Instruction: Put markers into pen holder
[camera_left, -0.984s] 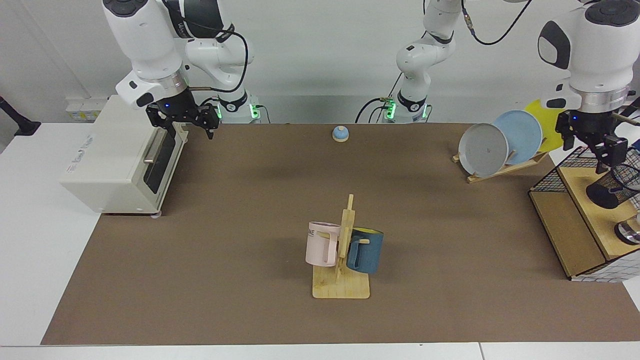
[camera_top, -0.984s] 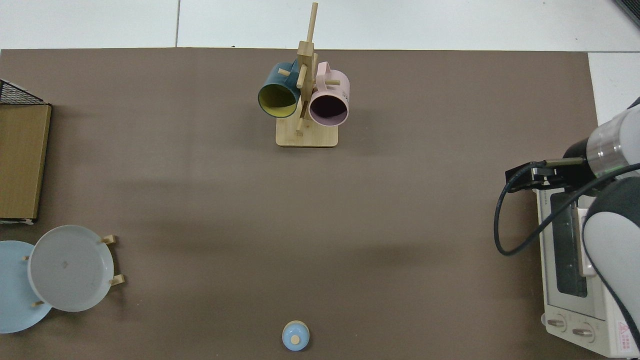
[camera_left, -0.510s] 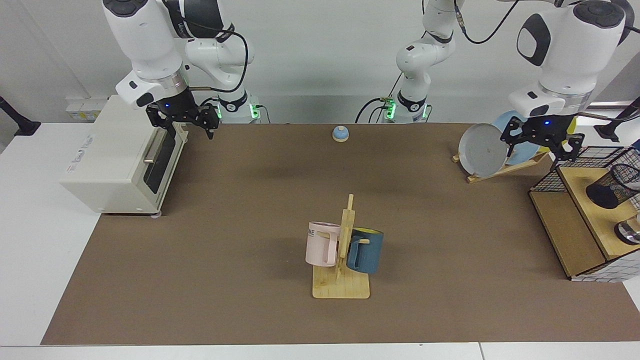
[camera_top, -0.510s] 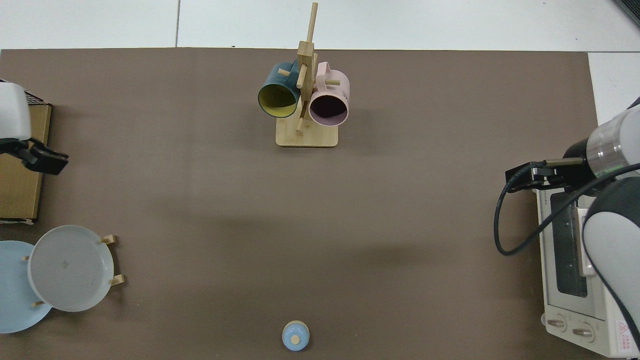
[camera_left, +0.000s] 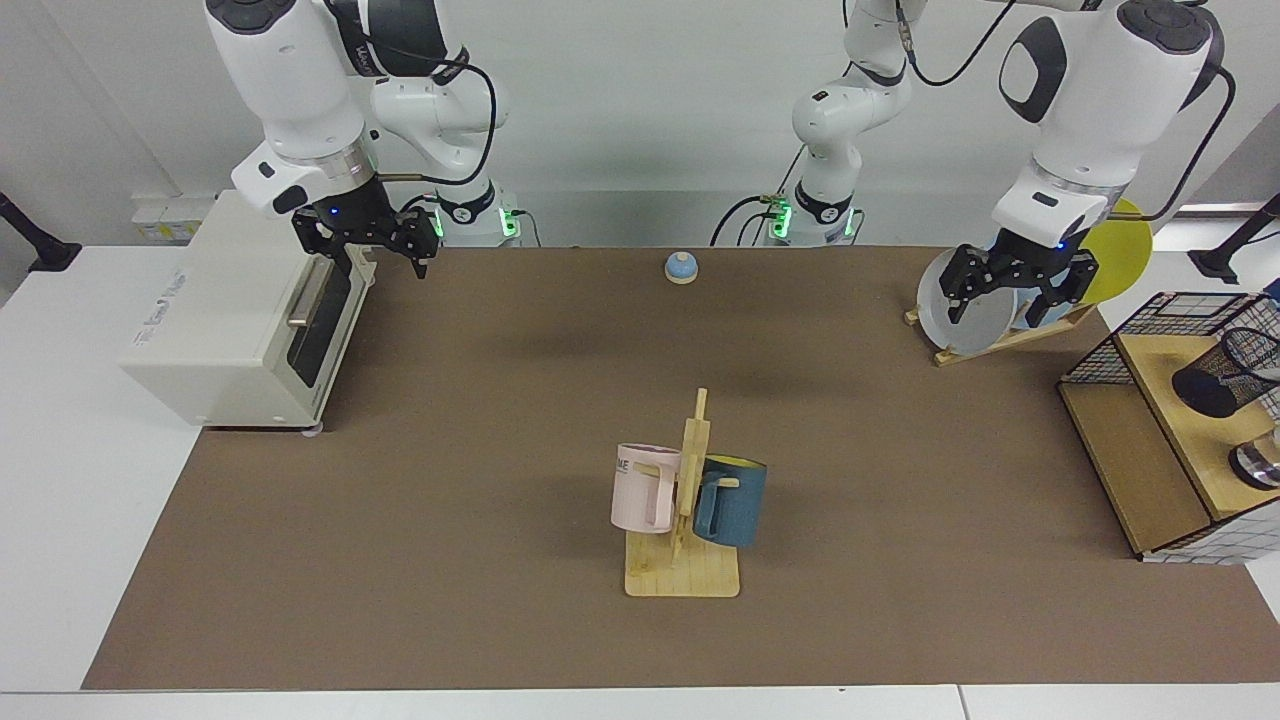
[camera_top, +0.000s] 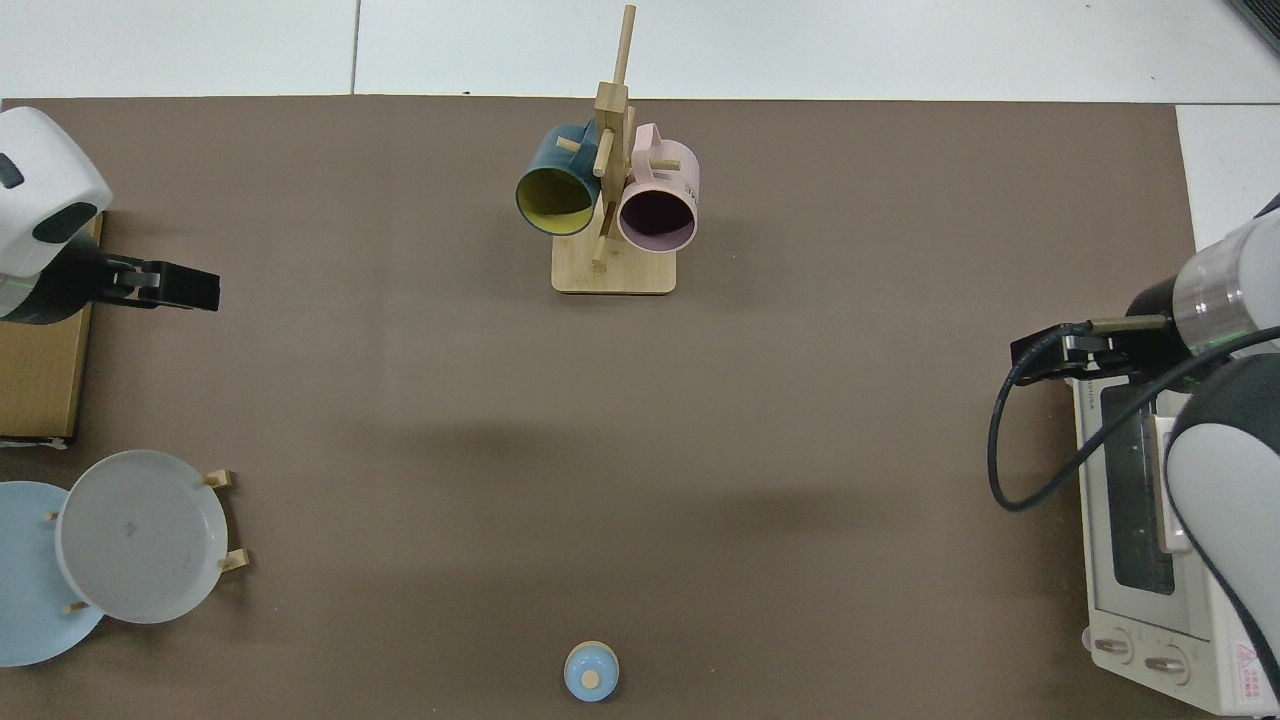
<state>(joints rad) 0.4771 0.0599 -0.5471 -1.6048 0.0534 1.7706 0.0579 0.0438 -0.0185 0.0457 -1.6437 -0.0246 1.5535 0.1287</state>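
The left gripper (camera_left: 1012, 293) hangs empty, fingers spread, before the grey plate (camera_left: 962, 300). The black wire-mesh pen holder (camera_left: 1226, 371) stands upright on a wooden shelf (camera_left: 1180, 420). The right gripper (camera_left: 372, 252) waits, fingers parted, beside the white toaster oven (camera_left: 235, 315).

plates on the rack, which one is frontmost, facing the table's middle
The grey plate: it stands foremost on the rack, with the light blue plate behind it and the yellow plate at the back.

A robot lab: two white arms (camera_left: 300, 90) bolted behind a table with a brown mat (camera_left: 500, 420), plain white walls, and household props like a toaster oven (camera_left: 230, 310) and mug rack (camera_left: 690, 500).
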